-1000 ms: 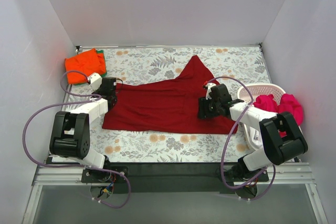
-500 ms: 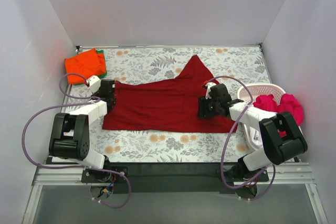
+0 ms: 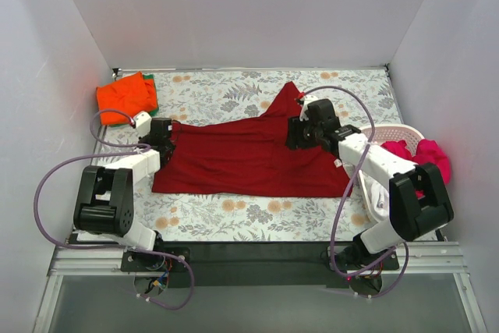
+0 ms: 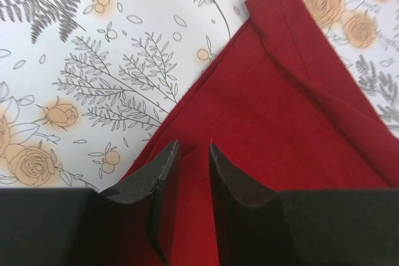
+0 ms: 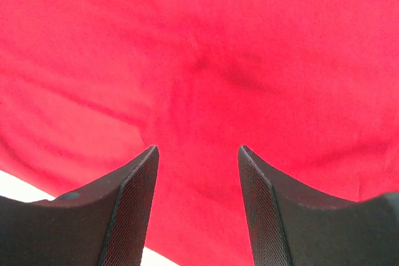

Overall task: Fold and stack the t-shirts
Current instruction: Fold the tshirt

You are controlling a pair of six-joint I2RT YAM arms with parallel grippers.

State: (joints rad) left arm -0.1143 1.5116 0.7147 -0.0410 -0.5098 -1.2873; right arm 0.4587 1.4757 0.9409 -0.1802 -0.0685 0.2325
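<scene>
— Crimson t-shirt (image 3: 242, 160), where is it lying?

— It is lying spread across the middle of the floral tablecloth (image 3: 226, 95), one part running up to a peak toward the far side.

— And what is the left gripper (image 3: 165, 132) doing?

— It is sitting at the shirt's left edge. In the left wrist view its fingers (image 4: 159, 175) are standing only a narrow slit apart, with crimson cloth showing in the slit. Whether they are actually pinching it cannot be told.

— Is the right gripper (image 3: 299, 132) holding anything?

— No. It is hanging over the shirt's upper right part, just below the peak. In the right wrist view its jaws are gaping wide, with nothing between them and only red cloth beneath.

— Where are the other shirts sitting?

— An orange t-shirt (image 3: 123, 97) is resting folded in the far left corner, with a green t-shirt (image 3: 153, 93) peeking out at its right edge. A magenta-pink t-shirt (image 3: 431, 155) is bunching up in the laundry basket (image 3: 390, 131) at the right, well apart from the crimson one.
</scene>
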